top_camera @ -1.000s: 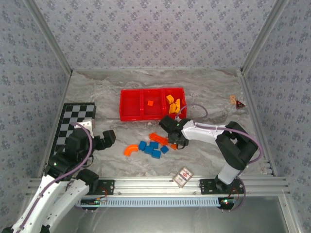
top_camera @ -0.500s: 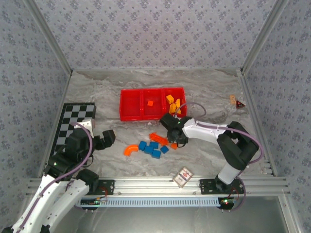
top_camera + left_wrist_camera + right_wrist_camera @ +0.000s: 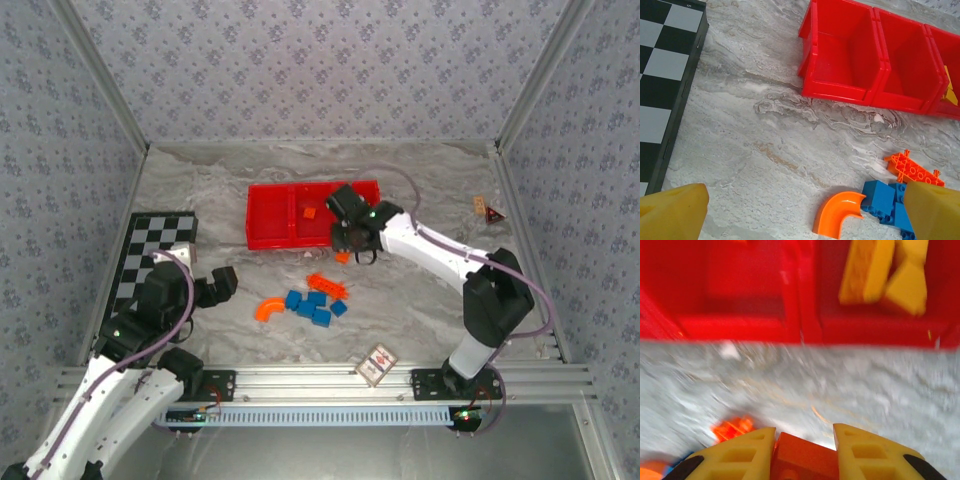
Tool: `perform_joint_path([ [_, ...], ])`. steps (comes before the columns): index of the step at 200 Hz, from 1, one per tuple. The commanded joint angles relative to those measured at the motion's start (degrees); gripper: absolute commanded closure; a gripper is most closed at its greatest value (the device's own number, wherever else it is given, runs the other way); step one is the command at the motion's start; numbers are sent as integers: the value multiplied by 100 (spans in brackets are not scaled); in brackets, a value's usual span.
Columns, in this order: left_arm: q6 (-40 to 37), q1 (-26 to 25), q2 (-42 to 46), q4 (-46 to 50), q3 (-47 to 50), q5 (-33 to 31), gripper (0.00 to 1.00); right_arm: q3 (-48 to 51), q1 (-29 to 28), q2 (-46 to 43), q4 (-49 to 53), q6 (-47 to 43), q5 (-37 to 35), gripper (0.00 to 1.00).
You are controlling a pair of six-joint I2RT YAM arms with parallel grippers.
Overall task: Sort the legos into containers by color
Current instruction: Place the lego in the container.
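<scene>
The right gripper (image 3: 346,243) has left the loose pile and moved toward the far side, up to the near wall of the red tray (image 3: 270,216). Its yellow fingers are nearly closed, pinching a small orange-red brick (image 3: 801,456). Yellow bricks (image 3: 885,275) lie in the tray's right compartment, and one orange brick (image 3: 310,213) lies in the middle one. Blue bricks (image 3: 314,304), an orange arch (image 3: 268,309) and a flat orange plate (image 3: 327,285) lie on the table, nearer than the tray. The left gripper (image 3: 216,287) hangs wide open and empty, just right of the checkerboard (image 3: 150,250).
</scene>
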State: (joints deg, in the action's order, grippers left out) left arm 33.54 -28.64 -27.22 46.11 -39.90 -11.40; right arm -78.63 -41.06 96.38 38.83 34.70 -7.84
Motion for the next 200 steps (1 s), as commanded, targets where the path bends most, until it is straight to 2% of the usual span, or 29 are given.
perform_joint_path([
  [1,-36,-31,22,-1,-23,-74,0,-1001,241,591,325,-816,381,79],
  [57,-14,-49,136,47,-35,-137,0,-3861,655,2643,1312,-1561,890,79],
  [88,-6,-71,173,45,-35,-152,0,-4780,714,3439,1515,-1635,1061,78],
  [121,-14,-71,147,43,-35,-161,0,-5122,725,3897,1558,-1670,1278,71],
  [135,-5,-71,138,46,-30,-152,0,-5147,709,3954,1578,-1740,1261,65],
  [200,3,-79,99,45,-35,-163,0,-5115,687,3637,1733,-1776,1249,44],
])
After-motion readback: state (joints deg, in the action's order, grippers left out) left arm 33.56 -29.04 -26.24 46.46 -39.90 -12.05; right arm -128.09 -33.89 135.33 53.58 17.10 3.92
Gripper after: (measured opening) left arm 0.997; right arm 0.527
